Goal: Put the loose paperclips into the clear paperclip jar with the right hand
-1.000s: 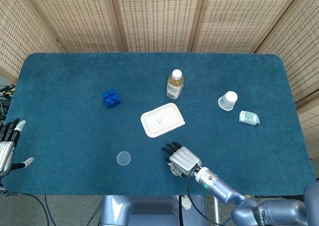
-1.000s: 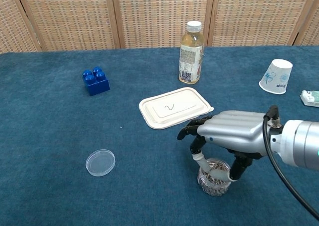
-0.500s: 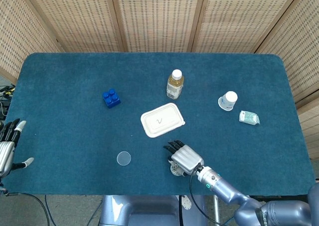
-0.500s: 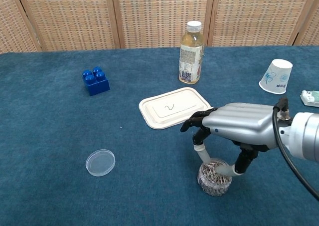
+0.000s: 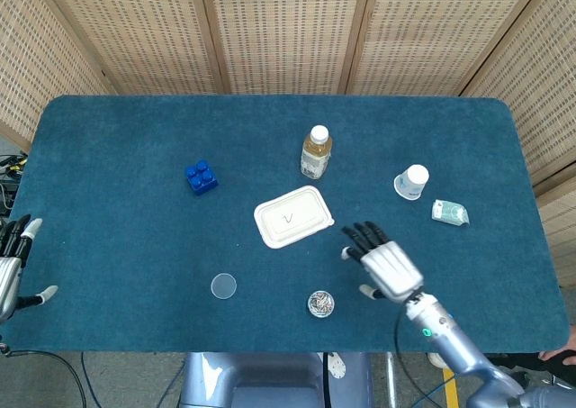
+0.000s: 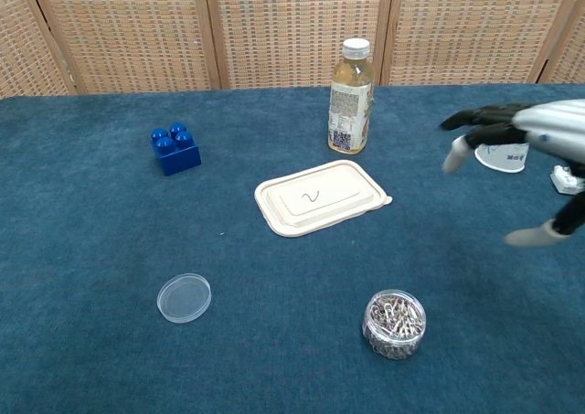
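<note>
The clear paperclip jar [image 6: 395, 323] stands open near the front edge of the blue counter [image 5: 135, 156], filled with a tangle of paperclips [image 6: 396, 315]. Its round clear lid [image 6: 184, 297] lies flat well to the left of it. The right hand [image 5: 385, 263] hovers up and to the right of the jar, apart from it, with its fingers [image 5: 367, 235] spread and nothing in them.

The chest view shows the paperclips through the jar's wall, which the head view reduces to a small glinting disc; it catches only the edge of the right hand. The head view alone shows the left hand [image 5: 11, 266] at the far left edge of the counter, fingers apart and empty.

Behind the jar lies one white lidded tray [image 6: 321, 196], and behind that one bottle [image 6: 351, 97] of pale drink stands upright. One blue building block [image 6: 175, 149] sits to the left. To the right are one overturned paper cup [image 5: 411, 182] and one small green-and-white packet [image 5: 449, 213].
</note>
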Action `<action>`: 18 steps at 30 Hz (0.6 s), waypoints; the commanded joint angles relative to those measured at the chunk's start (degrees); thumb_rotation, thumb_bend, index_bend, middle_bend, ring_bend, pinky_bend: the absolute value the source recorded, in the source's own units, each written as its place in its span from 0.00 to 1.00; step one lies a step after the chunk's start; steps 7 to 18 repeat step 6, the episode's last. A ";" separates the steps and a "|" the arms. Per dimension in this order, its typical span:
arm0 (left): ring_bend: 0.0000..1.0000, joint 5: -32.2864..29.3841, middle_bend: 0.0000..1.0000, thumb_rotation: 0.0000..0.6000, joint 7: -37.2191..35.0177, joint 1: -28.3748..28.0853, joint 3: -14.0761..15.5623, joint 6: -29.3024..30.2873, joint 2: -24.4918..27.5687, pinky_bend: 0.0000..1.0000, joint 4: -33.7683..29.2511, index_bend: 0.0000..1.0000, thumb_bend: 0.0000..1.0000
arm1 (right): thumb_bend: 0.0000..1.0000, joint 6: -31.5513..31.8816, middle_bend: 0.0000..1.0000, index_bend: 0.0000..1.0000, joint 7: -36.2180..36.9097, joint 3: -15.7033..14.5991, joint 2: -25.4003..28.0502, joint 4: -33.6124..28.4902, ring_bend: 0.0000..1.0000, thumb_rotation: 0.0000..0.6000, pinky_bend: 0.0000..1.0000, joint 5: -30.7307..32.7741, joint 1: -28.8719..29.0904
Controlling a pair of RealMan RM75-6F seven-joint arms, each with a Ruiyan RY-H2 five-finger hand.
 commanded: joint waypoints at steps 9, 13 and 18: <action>0.00 1.07 0.00 1.00 1.30 0.69 0.20 1.59 -0.42 0.00 -0.47 0.00 0.00 | 0.00 13.83 0.00 0.00 4.75 -1.72 4.76 6.61 0.00 1.00 0.00 -2.45 -12.46; 0.00 1.07 0.00 1.00 1.30 0.69 0.20 1.59 -0.42 0.00 -0.47 0.00 0.00 | 0.00 13.83 0.00 0.00 4.75 -1.72 4.76 6.61 0.00 1.00 0.00 -2.45 -12.46; 0.00 1.07 0.00 1.00 1.30 0.69 0.20 1.59 -0.42 0.00 -0.47 0.00 0.00 | 0.00 13.83 0.00 0.00 4.75 -1.72 4.76 6.61 0.00 1.00 0.00 -2.45 -12.46</action>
